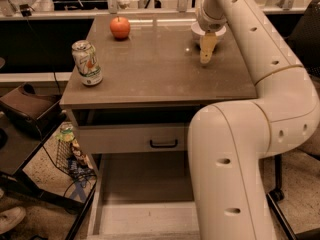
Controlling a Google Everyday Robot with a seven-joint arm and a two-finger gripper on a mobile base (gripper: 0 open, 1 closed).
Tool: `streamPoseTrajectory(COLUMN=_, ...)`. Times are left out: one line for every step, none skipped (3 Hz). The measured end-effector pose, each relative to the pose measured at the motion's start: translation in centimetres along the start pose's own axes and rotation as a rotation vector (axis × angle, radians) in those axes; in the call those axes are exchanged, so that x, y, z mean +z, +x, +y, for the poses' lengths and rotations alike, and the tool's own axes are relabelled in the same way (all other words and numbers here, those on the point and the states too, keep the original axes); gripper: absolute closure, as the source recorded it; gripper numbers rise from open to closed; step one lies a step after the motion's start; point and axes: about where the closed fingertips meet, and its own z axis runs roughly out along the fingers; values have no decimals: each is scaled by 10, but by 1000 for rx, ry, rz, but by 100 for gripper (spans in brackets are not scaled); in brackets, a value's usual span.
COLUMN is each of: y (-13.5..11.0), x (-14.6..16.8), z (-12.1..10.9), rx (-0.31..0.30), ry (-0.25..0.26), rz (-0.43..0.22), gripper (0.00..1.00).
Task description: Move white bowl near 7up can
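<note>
The white bowl (198,30) sits at the back right of the table top, partly hidden behind the gripper. The gripper (205,57) points down just in front of the bowl, with its tip close to the table surface; I cannot tell whether it touches the bowl. The 7up can (87,62) stands upright near the table's front left edge, far from the bowl.
An orange-red apple (120,28) sits at the back of the brown table (150,79). The arm's large elbow (225,174) fills the front right. A drawer (130,136) sits under the top. A wire basket (72,154) and a bag (27,109) lie on the left.
</note>
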Motion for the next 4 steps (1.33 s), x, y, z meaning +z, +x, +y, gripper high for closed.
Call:
streamPoseTrajectory(y=15, x=18, z=4, rx=0, ry=-25, rz=55, gripper=18)
streamPoseTrajectory(y=19, x=17, z=4, rx=1, ry=-31, rz=69, gripper=41)
streamPoseTrajectory(y=18, x=16, z=5, rx=1, ry=-31, rz=69, gripper=72)
streamPoseTrajectory(y=17, x=20, z=5, rx=1, ry=-33, rz=68, gripper=95)
